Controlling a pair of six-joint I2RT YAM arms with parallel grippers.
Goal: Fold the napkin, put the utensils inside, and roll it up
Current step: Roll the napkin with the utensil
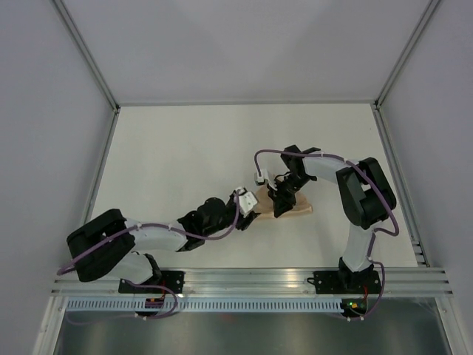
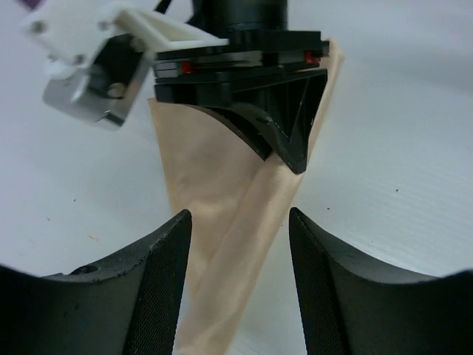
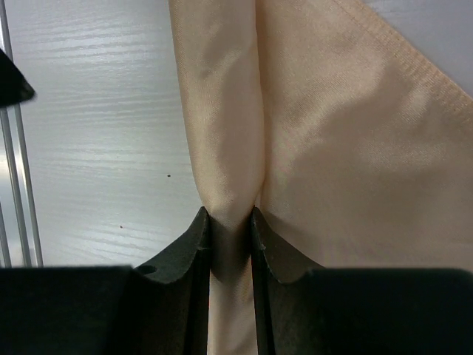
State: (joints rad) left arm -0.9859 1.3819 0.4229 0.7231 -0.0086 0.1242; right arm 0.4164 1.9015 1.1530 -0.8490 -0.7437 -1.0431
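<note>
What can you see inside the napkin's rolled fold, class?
Only peach cloth shows. The right claw pinches a rolled fold of the napkin. Whether anything lies inside cannot be seen; the cloth covers it.

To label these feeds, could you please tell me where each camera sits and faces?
Top external: above and behind the bases, looking down on the table; both arms show, meeting at the napkin.
Left wrist: looks along its open left gripper at the napkin and the right gripper.
Right wrist: looks along its own fingers, pinching a napkin fold.
Shared: both wrist views show the napkin.
</note>
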